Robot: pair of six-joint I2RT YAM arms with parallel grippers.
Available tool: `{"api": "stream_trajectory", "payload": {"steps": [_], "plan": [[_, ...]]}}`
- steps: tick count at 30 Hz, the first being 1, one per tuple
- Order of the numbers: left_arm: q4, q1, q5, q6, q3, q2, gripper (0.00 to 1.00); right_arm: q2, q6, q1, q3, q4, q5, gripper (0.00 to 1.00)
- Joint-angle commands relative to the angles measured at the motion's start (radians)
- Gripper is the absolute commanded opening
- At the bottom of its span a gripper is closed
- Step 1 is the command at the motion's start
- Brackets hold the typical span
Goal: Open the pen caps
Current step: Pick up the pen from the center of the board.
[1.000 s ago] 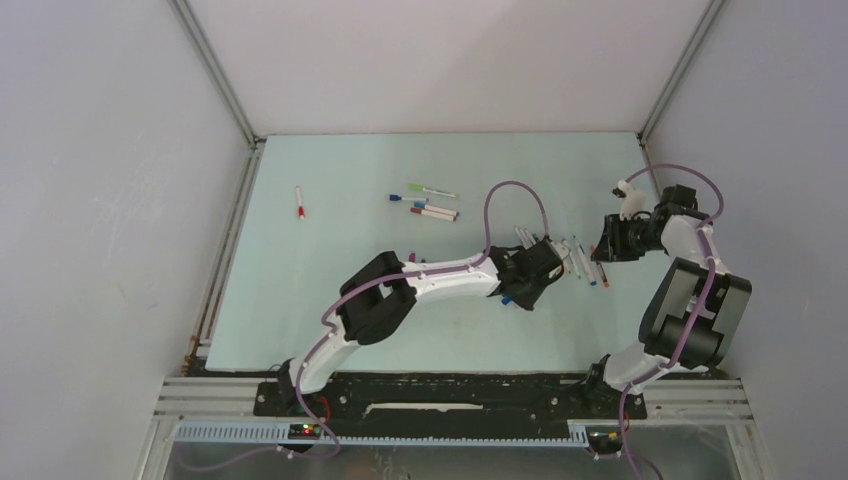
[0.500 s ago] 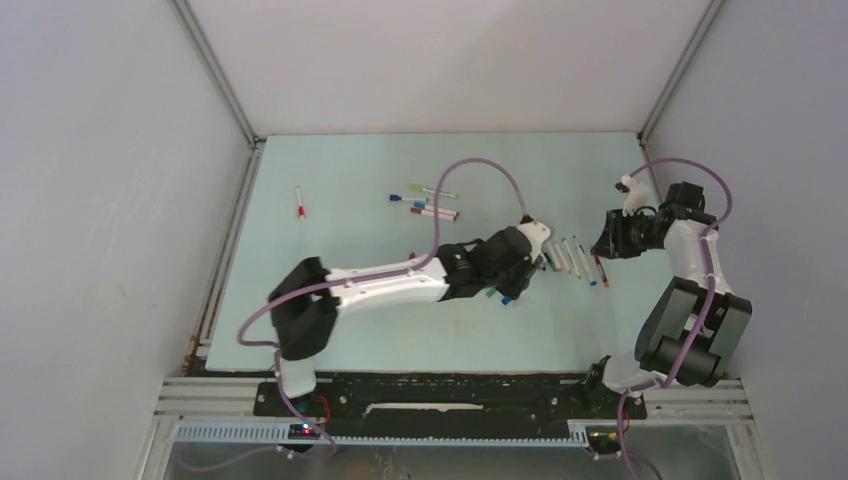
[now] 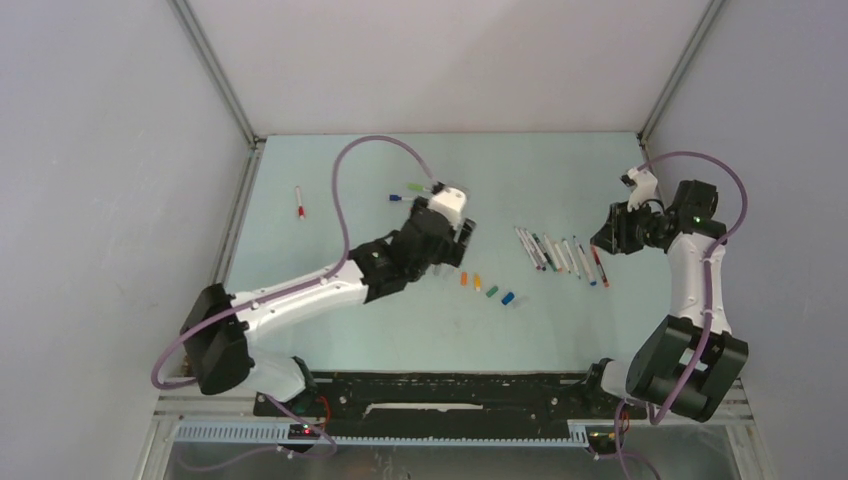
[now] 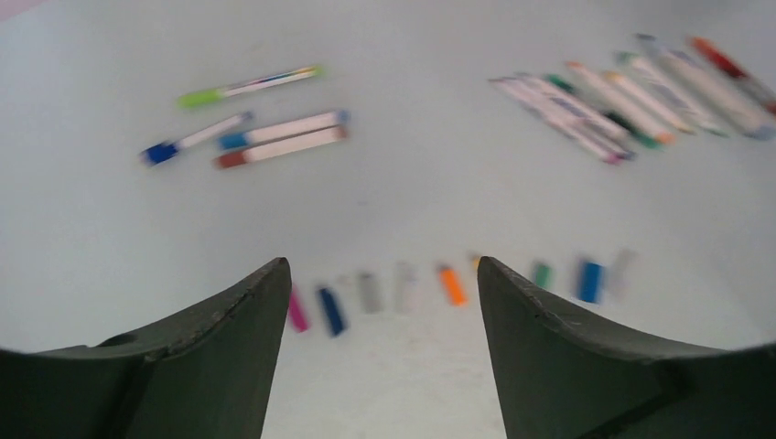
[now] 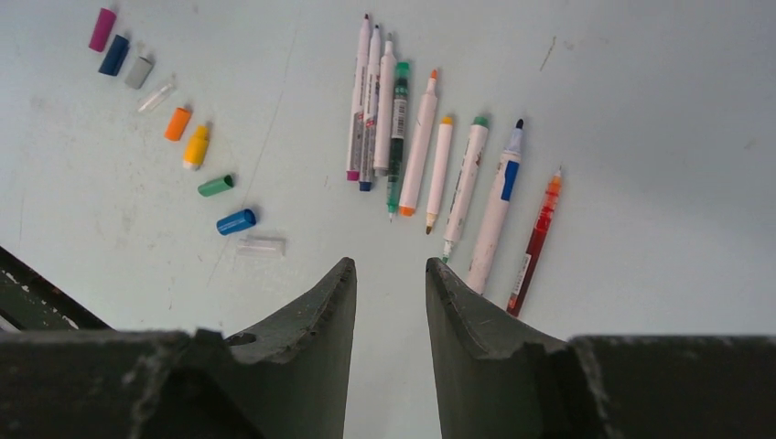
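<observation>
- The left gripper [image 4: 380,270] hangs wide open and empty above the tabletop [image 5: 641,110].
- The pen caps [image 5: 195,146] lie in a loose row just beside nine uncapped pens [image 5: 419,146].
- The right gripper [image 5: 389,267], jaws slightly apart and holding nothing, hovers near those uncapped pens.
- Four capped pens [image 4: 282,145] lie well apart from them.

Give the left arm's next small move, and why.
Probably swing the open, empty left fingers farther left, toward a pen that looks still capped, while the nine pens farther right lie uncapped, loose caps beside them.
</observation>
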Motion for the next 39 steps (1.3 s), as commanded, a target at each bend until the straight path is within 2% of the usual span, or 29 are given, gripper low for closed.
{"api": "stream_trajectory", "payload": {"steps": [1,6,9,15,20,24,29,32,39], "plan": [[0.01,0.159,-0.044,-0.021,-0.091,-0.121,0.8,-0.051,-0.015,0.006,-0.006,-0.002,-0.048,0.37],[0.01,0.389,0.051,-0.092,-0.139,-0.185,0.85,-0.079,-0.019,0.021,-0.014,-0.001,-0.048,0.37],[-0.018,0.518,0.06,-0.126,-0.129,-0.167,0.87,-0.085,-0.025,0.028,-0.015,-0.003,-0.047,0.37],[-0.113,0.791,0.161,-0.222,-0.034,-0.024,0.89,-0.09,-0.034,0.039,-0.016,-0.009,-0.042,0.37],[-0.135,0.969,0.307,-0.287,0.031,0.119,0.83,-0.09,-0.042,0.043,-0.016,-0.013,-0.042,0.37],[-0.181,1.057,0.322,-0.286,0.104,0.225,0.83,-0.086,-0.047,0.052,-0.015,-0.016,-0.039,0.37],[-0.318,1.1,0.288,-0.264,0.269,0.37,0.81,-0.079,-0.046,0.07,-0.016,-0.014,-0.025,0.37],[-0.409,1.119,0.267,-0.247,0.392,0.465,0.77,-0.075,-0.046,0.075,-0.015,-0.014,-0.02,0.37],[-0.459,1.141,0.311,-0.184,0.515,0.595,0.66,-0.069,-0.046,0.077,-0.015,-0.014,-0.012,0.37]]}}
